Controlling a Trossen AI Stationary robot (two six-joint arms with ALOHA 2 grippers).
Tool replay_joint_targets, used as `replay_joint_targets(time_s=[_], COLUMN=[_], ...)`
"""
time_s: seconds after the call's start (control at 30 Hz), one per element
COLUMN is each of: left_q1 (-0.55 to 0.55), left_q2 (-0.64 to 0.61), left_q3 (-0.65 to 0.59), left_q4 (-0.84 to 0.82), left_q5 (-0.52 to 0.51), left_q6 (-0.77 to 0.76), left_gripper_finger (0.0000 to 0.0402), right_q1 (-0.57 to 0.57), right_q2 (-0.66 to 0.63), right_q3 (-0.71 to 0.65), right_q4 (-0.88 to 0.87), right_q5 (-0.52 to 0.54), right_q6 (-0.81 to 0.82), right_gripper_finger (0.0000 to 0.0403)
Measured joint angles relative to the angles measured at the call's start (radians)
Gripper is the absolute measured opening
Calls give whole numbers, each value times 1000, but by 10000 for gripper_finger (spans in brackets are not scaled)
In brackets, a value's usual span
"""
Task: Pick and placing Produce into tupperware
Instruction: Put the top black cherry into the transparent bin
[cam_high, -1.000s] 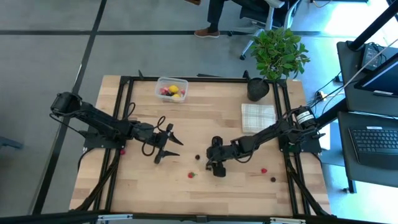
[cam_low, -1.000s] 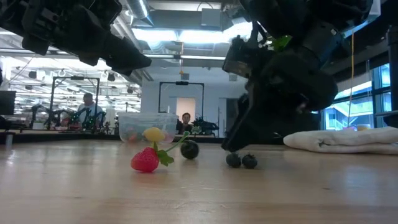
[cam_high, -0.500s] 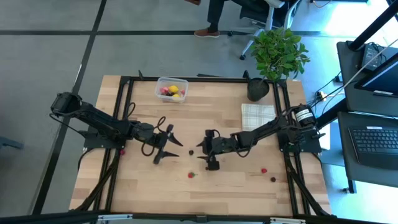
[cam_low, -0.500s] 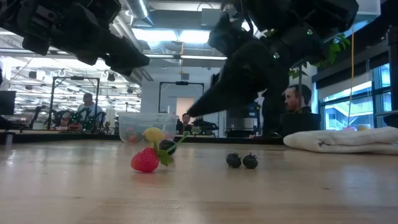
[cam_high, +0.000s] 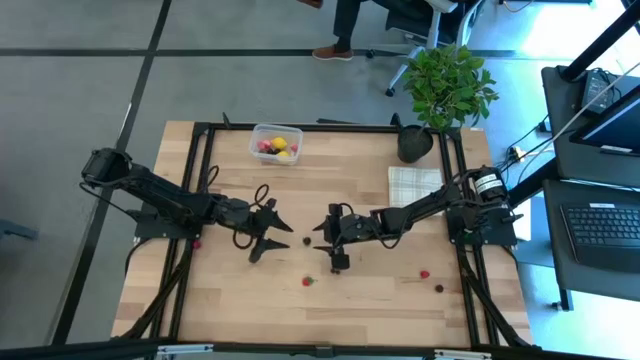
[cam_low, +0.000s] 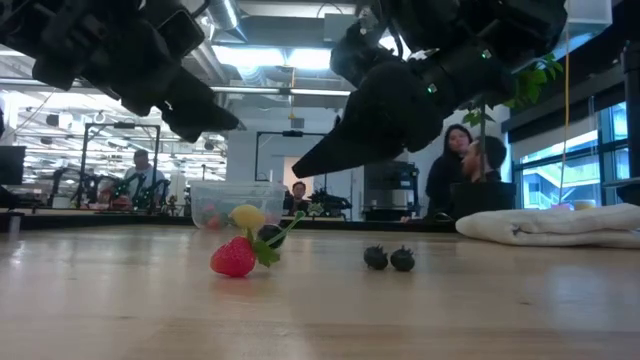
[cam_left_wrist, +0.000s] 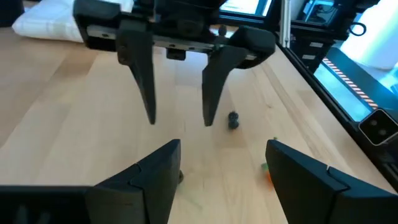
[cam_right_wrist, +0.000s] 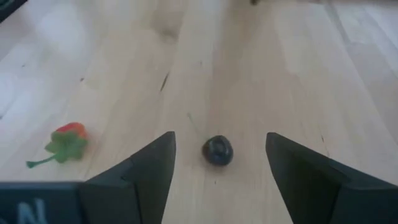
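Observation:
A dark berry (cam_high: 305, 241) lies on the table between my two grippers. In the right wrist view the berry (cam_right_wrist: 217, 150) sits just ahead of my open right gripper (cam_right_wrist: 219, 138), between its fingers and apart from them. The right gripper (cam_high: 322, 242) hovers above the wood, pointing toward the table's left. My left gripper (cam_high: 274, 236) is open too, raised (cam_low: 215, 115) and facing the right gripper (cam_left_wrist: 179, 121). A red strawberry (cam_high: 308, 281) with a green stem lies nearer the near edge. The clear tupperware (cam_high: 276, 143) stands near the far edge with yellow and red pieces inside.
A red berry (cam_high: 423, 273) and dark berries (cam_high: 438, 288) lie toward the near right corner. A white checked cloth (cam_high: 414, 188) and a black plant pot (cam_high: 415, 143) sit at the far right. People sit in the room beyond the table (cam_low: 460, 165).
My right gripper has risen from the table surface and moved toward the table's left, slightly toward the far edge. The dark berry has rolled a short way toward the left and far side and now lies ahead of it. My left gripper has dipped a little.

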Motion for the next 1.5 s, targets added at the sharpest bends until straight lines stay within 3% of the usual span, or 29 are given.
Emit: replay_joint_targets(time_s=[0.3,0.53,0.73,0.87,1.17,1.37,1.5], left_q1=[-15,-17,29,45,73,48,47], left_q2=[0,0,86,174,351,431,441], left_q3=[0,3,163,287,392,473,534], left_q4=[-10,-21,-293,-417,-502,-571,-661], left_q5=[3,-101,-115,-82,-60,-59,-52], left_q6=[-50,-61,-50,38,-18,211,168], left_gripper_finger=[228,228,228,228,228,228,228], right_q1=[-8,-8,-8,-7,-77,-80,-80], right_q2=[-13,-42,-61,-128,-379,-550,-607], right_q3=[0,0,-2,-10,-291,-479,-541], right_q4=[-273,-437,-472,-533,-447,-198,-114], right_q5=[1,3,2,2,7,2,3], right_q6=[139,218,275,258,253,296,327], right_gripper_finger=[252,252,252,252,252,252,252])
